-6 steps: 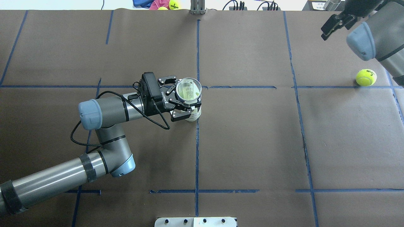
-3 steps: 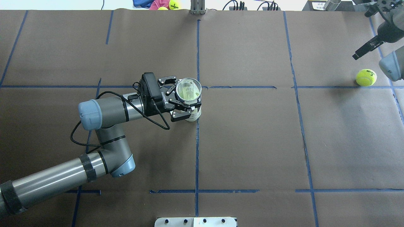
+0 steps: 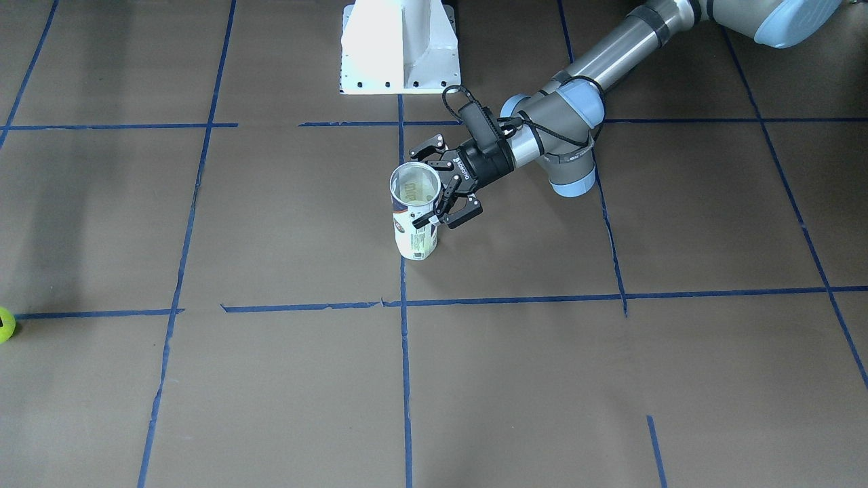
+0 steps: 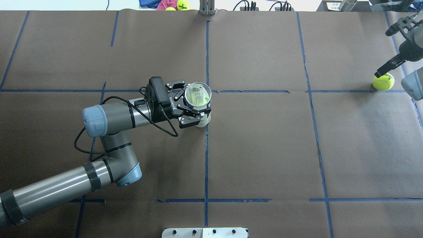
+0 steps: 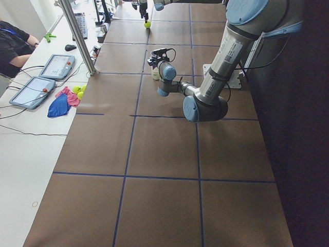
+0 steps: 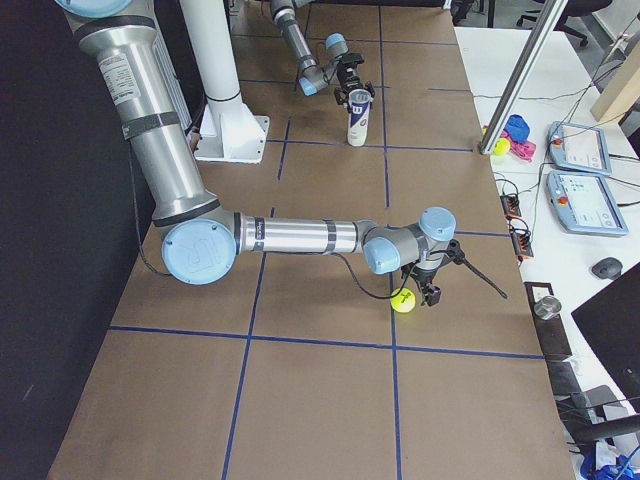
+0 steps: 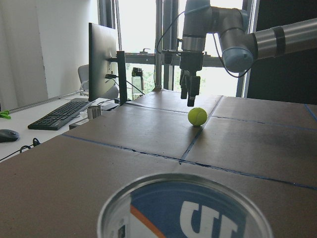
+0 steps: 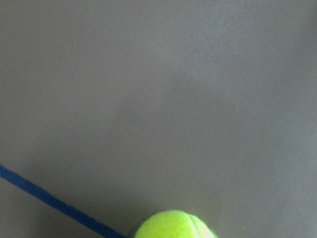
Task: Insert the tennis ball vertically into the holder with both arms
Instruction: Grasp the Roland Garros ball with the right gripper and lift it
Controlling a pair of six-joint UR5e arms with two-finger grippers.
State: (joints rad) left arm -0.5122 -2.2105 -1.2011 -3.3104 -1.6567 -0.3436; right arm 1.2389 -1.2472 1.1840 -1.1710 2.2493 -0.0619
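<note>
Yellow ball (image 4: 384, 82) lies near the table (image 4: 264, 148) edge; holder (image 4: 197, 96) upright mid-table

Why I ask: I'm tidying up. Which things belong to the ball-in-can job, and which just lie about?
Job: holder, gripped by the left gripper; tennis ball by the open right gripper.
Lying about: spare balls, cloths, tablets, keyboard on the side desk.

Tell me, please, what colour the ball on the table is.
Yellow-green ball, clearest in the left wrist view.
</note>
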